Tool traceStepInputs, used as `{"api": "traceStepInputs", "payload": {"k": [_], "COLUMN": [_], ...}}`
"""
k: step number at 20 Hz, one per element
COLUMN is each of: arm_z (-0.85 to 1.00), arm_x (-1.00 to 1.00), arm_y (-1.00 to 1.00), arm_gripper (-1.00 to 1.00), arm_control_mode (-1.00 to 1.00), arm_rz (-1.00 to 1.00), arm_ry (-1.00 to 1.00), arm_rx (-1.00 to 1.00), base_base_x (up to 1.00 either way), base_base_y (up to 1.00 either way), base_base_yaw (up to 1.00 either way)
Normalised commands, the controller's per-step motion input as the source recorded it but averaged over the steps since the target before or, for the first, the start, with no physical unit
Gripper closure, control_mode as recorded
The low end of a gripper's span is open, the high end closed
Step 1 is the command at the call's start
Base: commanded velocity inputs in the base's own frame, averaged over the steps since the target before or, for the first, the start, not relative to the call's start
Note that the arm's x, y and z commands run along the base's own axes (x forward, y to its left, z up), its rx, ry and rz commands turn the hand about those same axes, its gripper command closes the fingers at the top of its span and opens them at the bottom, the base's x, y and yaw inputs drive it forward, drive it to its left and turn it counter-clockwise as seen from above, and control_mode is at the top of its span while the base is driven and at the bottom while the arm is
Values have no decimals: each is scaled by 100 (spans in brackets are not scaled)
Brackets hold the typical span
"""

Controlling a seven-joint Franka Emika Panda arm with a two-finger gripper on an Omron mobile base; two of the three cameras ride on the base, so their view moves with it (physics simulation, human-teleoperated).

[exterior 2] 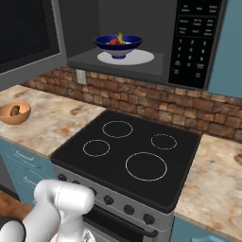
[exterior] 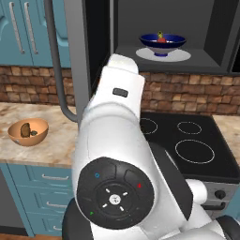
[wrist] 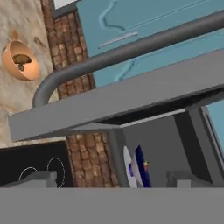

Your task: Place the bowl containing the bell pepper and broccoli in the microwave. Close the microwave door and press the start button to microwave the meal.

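Blue bowl (exterior 2: pixel 118 45) w/ bell pepper (exterior 2: pixel 113 41) & broccoli (exterior 2: pixel 120 37) is sitting on the white turntable (exterior 2: pixel 137 58), mid-floor of the microwave (exterior 2: pixel 142 28). Microwave door (wrist: pixel 109 105) is hanging wide open, handle (exterior: pixel 55 61) by the arm. Gripper (wrist: pixel 113 178) tips are barely showing; can't tell its spread. Risks: hand snagging on the handle, or pushing at a bad angle so the door isn't latching, and start won't run. Orange bowl (exterior: pixel 28 131) on the counter's left part is unaffected.

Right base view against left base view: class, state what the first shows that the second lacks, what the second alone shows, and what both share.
Right base view alone: the microwave's keypad and a wall outlet. Left base view alone: the microwave door's curved handle and two upper cabinet doors. Both share the bowl with the bell pepper and broccoli on the turntable inside the microwave, the stove, and the orange bowl.
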Motion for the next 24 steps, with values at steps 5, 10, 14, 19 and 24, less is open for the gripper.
{"api": "traceStepInputs", "payload": {"k": [5, 10, 14, 19, 24], "arm_z": [-9, -4, 0, 0, -6], "arm_x": [-1, 16, 42, 53, 61], "arm_y": [100, 79, 40, 8, 0], "arm_gripper": [-100, -100, -100, -100, -100], "arm_control_mode": [-100, -100, -100, -100, -100], "arm_rz": [14, 2, -6, -11, -14], "arm_ry": [-2, 0, 0, 0, 0], "arm_rx": [-32, -26, -16, -11, -11], "base_base_x": [0, 0, 0, 0, 0], "base_base_y": [0, 0, 0, 0, 0], "base_base_yaw": [0, 0, 0, 0, 0]}}
